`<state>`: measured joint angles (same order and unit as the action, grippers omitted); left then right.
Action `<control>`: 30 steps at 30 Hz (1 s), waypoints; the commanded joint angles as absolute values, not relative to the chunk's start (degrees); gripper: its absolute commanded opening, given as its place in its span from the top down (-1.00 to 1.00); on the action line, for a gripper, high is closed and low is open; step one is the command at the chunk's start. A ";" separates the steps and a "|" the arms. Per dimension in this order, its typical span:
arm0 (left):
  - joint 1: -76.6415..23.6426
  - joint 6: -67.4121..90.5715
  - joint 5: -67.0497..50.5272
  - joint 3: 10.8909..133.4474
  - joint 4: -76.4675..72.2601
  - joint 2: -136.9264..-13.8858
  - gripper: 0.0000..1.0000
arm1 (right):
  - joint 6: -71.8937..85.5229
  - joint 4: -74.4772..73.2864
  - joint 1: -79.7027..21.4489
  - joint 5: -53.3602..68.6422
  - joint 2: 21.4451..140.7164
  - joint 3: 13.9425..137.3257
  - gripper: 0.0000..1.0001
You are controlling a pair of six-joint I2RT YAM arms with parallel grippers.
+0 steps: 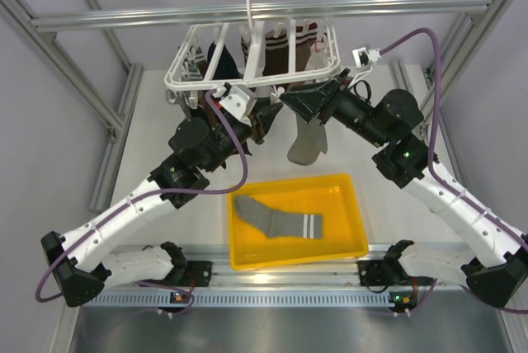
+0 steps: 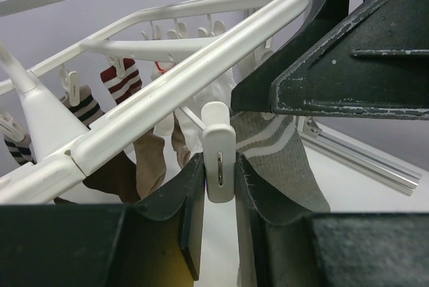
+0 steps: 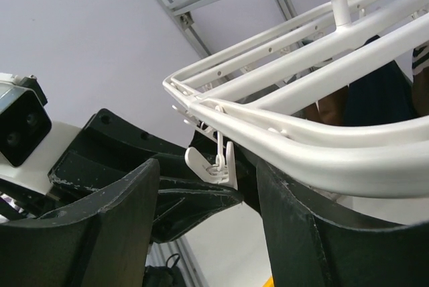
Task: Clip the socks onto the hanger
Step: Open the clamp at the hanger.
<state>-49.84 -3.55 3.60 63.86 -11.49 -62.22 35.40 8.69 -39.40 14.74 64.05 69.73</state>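
The hanger (image 1: 256, 81) is a white plastic rectangular frame with crossbars. It hangs roughly level by its top hook from a metal bar (image 1: 371, 5), with small white clips dangling underneath. One grey sock (image 1: 308, 145) hangs from its near edge, toe lowest, with two white stripes near the cuff. Its cuff sits just beside a clip (image 2: 219, 159) on the near rail, though it is hard to tell whether the clip actually bites the fabric. The second sock (image 1: 276, 219) lies flat in a yellow tray (image 1: 355, 229) in front of the hanger, its striped cuff to the right and its toe to the left.
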 commanded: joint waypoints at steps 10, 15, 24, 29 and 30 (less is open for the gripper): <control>-50.19 -6.68 -4.22 66.80 -9.32 -62.40 0.57 | 33.58 11.25 -42.71 13.10 64.95 70.31 -0.19; -50.19 -7.38 -5.44 67.67 -7.56 -63.19 0.55 | 31.38 10.64 -43.68 12.22 65.65 71.10 -0.22; -50.19 -8.79 -7.38 69.34 -3.78 -64.25 0.50 | 29.01 7.39 -44.12 7.74 66.53 72.69 0.12; -50.19 -8.53 -7.03 69.17 -2.64 -63.90 0.22 | 29.09 7.21 -44.03 6.59 66.36 72.86 0.64; -50.19 -8.35 -7.12 69.00 -2.46 -63.64 0.14 | 29.18 7.21 -43.95 6.59 66.44 72.77 0.72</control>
